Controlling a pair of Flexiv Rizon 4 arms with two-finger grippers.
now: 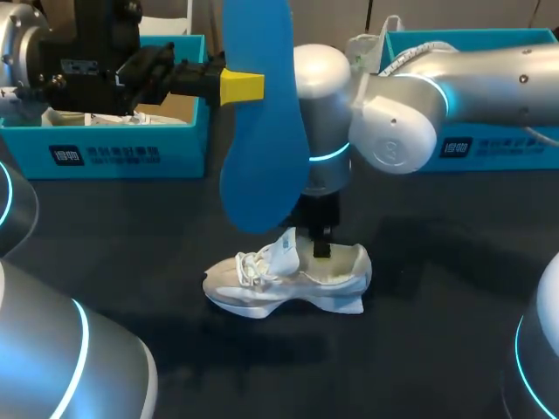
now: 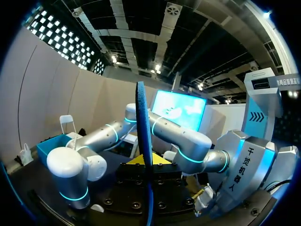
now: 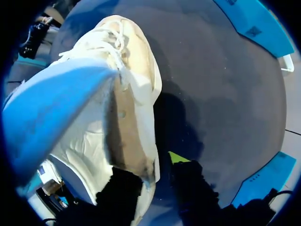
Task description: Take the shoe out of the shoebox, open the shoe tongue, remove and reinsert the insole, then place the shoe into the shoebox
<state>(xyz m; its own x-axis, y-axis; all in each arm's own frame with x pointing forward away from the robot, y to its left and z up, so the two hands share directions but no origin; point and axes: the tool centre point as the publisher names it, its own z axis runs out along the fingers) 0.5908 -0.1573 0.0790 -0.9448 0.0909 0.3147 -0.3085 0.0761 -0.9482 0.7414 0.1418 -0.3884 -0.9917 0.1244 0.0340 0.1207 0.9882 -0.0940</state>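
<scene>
- The left shoebox (image 1: 105, 153), teal, stands at the table's far left edge with its long wall facing the middle, and dark table (image 1: 437, 288) lies bare between that wall and the shoe
- The left gripper (image 1: 240, 87) is held high, just in front of the left shoebox's right corner; its yellow-tipped fingers are clamped on the insole from both sides, and the left wrist view shows the insole edge-on between them (image 2: 146, 162)
- The insole (image 1: 262, 148) is blue and hangs upright, its long edges running up and down; the upper end passes out of the head view, and the rounded lower end is near the shoe's laces without touching them as far as that view shows
- The shoe (image 1: 279, 284) is white and stands on its sole near the middle of the table, toe to the left and heel to the right, well apart from both boxes; open table lies on its near side and to its right
- The right gripper (image 1: 321, 243) comes straight down at the rim of the shoe's opening, towards the heel; the right wrist view puts that rim in the gripper (image 3: 153, 169), but whether it is gripped cannot be told
- The right shoebox (image 1: 489, 148), also teal, stands along the far right edge behind the right arm, its front wall well clear of the shoe
</scene>
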